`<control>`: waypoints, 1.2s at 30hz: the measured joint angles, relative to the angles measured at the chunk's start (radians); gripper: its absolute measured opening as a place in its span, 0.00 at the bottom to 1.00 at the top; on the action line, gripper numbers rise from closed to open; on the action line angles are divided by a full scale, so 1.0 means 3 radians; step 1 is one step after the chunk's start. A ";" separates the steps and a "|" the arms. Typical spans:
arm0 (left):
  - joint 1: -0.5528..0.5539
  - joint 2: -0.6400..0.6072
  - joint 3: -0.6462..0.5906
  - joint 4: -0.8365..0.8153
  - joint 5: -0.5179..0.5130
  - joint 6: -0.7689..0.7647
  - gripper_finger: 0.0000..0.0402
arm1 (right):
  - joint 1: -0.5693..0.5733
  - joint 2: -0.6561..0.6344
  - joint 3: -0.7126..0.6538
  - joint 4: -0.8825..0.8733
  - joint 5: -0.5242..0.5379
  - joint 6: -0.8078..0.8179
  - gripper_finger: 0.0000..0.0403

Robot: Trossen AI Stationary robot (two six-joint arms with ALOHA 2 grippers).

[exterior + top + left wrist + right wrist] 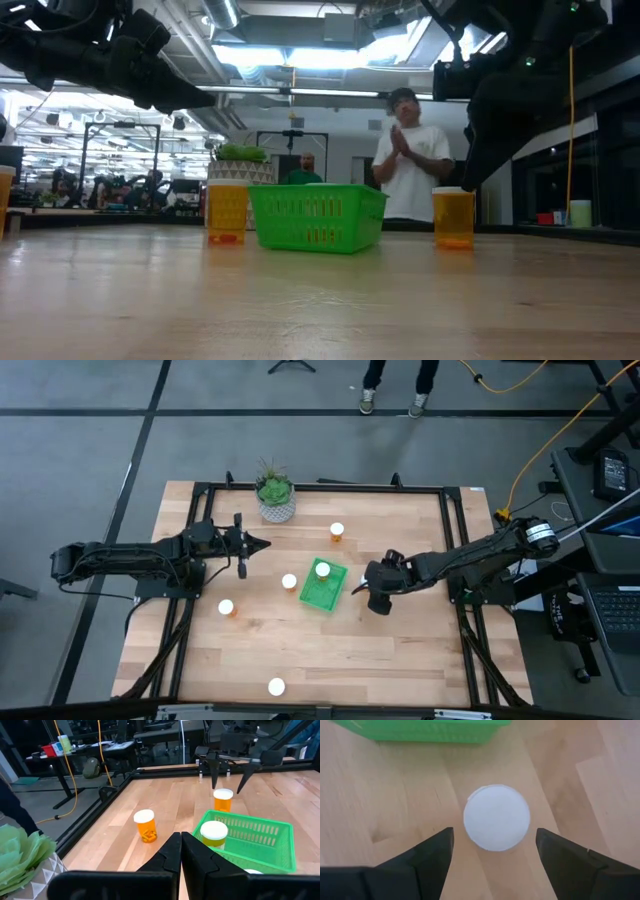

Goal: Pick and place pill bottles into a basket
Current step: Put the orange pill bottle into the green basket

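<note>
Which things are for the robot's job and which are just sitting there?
For the job: pill bottles; green basket; right gripper, open over one bottle; left gripper, shut, idle.
Just there: potted plant; person in the background.

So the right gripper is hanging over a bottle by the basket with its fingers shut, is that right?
Not quite. The right gripper hangs over a bottle beside the basket, but its fingers are open, one on each side of the white cap. The right wrist view shows it.
</note>
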 joint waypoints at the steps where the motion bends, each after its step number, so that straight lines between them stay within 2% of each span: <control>1: 0.0000 0.0000 0.0000 0.0000 0.0000 0.0000 0.02 | 0.0000 0.0000 0.0000 0.0010 0.0019 -0.0002 0.71; 9: 0.0000 0.0000 0.0000 -0.0001 0.0000 0.0000 0.02 | -0.0001 0.0002 -0.0001 0.0022 0.0022 0.0000 0.71; 15: 0.0000 0.0000 0.0000 -0.0015 0.0001 0.0000 0.02 | -0.0009 0.0164 -0.0003 0.0043 0.0023 0.0000 0.71; 19: 0.0000 0.0000 0.0000 -0.0014 0.0000 0.0000 0.02 | -0.0009 0.0238 -0.0004 0.0242 0.0047 -0.0019 0.71; 36: 0.0000 0.0000 0.0000 -0.0016 0.0000 0.0000 0.02 | -0.0142 0.0257 -0.0004 0.0315 0.0049 -0.0086 0.71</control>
